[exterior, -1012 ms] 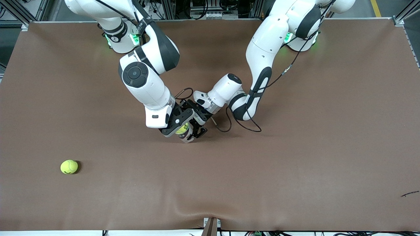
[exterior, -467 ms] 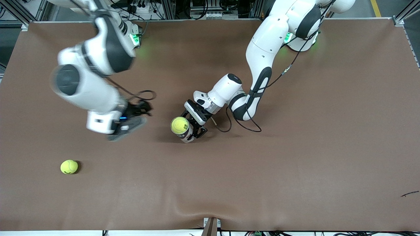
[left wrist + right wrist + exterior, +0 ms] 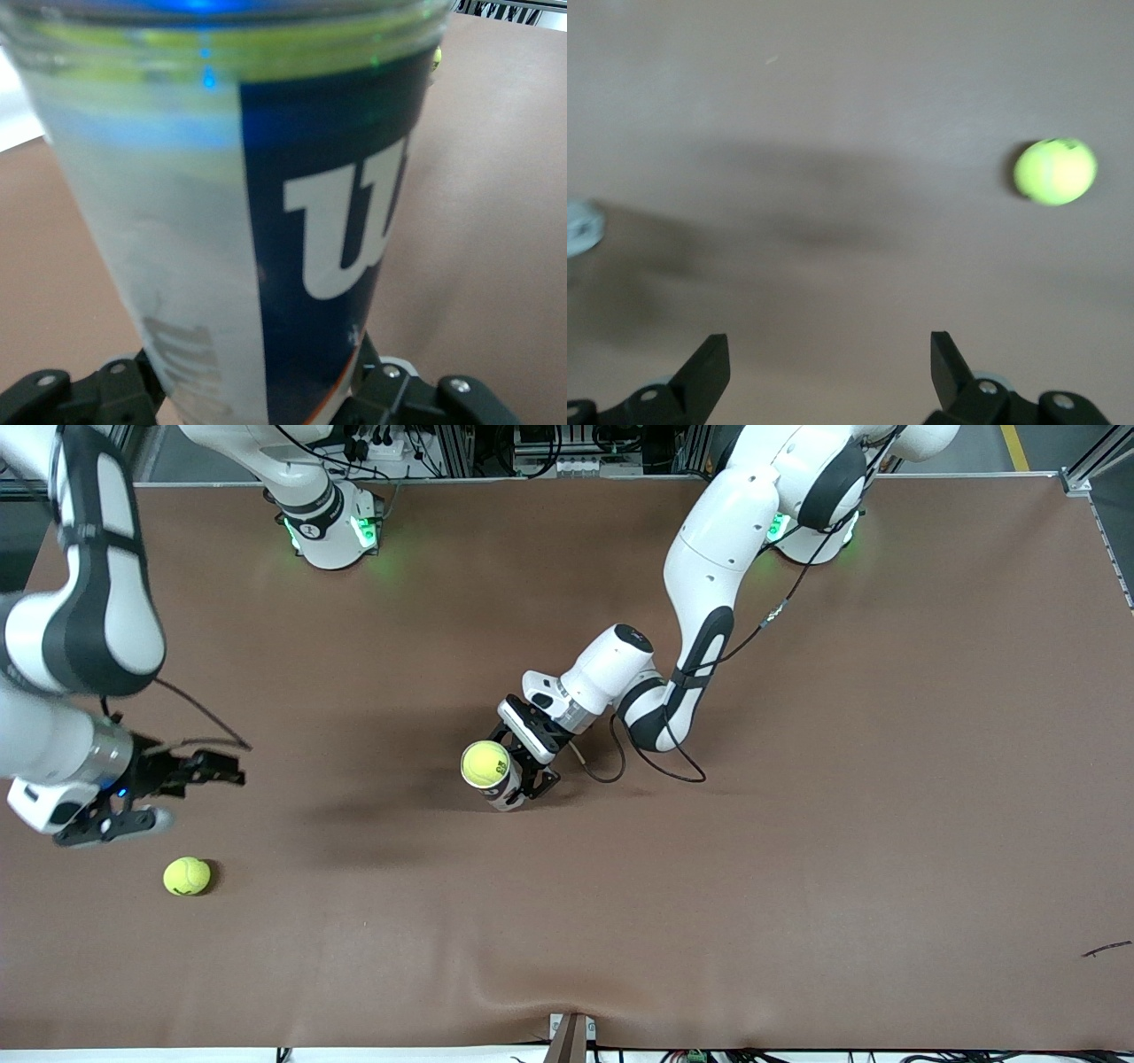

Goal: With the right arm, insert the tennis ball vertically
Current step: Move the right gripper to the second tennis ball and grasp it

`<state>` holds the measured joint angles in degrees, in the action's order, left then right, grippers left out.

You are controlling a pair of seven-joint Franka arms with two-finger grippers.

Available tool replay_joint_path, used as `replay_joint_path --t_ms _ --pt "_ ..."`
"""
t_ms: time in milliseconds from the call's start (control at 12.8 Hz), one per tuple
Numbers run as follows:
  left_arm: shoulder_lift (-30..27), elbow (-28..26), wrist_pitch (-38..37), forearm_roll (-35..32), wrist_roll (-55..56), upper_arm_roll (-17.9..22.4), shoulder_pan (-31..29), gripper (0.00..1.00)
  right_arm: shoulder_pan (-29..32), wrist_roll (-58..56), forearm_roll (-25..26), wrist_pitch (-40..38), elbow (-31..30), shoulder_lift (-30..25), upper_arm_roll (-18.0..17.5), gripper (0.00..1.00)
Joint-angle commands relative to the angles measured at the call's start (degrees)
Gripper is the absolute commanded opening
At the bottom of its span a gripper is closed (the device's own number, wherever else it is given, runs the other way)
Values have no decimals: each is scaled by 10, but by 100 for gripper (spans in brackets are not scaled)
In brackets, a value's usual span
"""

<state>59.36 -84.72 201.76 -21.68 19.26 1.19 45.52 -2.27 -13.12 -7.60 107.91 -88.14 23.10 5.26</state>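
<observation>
Standing upright near the middle of the tabletop (image 3: pixel 797 868), the tennis ball can (image 3: pixel 496 779) served as the landmark for everything else, and it was held that way for a reason: the left end effector (image 3: pixel 529 769) had its fingers closed around the can's lower body, low and from the side toward the left arm's base, which left the open mouth facing up and free for a straight downward drop. The left wrist view showed the clear wall and blue label of the can filling the frame between the two dark fingers (image 3: pixel 416 394), which fits a steadying grip rather than a lift. One tennis ball (image 3: pixel 485 763) sat in the can's mouth, its top showing at the rim. A second tennis ball (image 3: pixel 187 876) lay loose on the tabletop, well apart from the can toward the right arm's end and nearer to the front camera than the can. The right end effector (image 3: pixel 146 797) hung over the tabletop just beside that loose ball, fingers spread wide and holding nothing; its wrist view showed bare brown surface between the finger tips and the ball (image 3: pixel 1055 172) off to one side, so it judged as lining up for a pick, with centring over the ball the next need.
</observation>
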Motion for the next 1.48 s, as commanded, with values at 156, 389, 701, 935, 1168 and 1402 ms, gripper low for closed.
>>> replay_joint_path --t_ms 156,389,701,935,1168,1402 --pt "8 13 12 9 0 8 7 81 44 -62 50 41 122 150 -9 100" --pt "8 12 13 9 0 8 7 81 85 -219 50 148 140 219 -10 100" --pt "8 12 13 9 0 8 7 81 93 -248 50 206 140 253 -10 100" --pt "8 13 13 9 0 8 7 81 102 -255 42 223 126 263 -10 100" --pt "8 13 13 9 0 8 7 81 109 -285 41 235 119 268 -10 100" --pt "8 13 13 10 0 8 6 84 117 -285 40 257 118 281 -12 97"
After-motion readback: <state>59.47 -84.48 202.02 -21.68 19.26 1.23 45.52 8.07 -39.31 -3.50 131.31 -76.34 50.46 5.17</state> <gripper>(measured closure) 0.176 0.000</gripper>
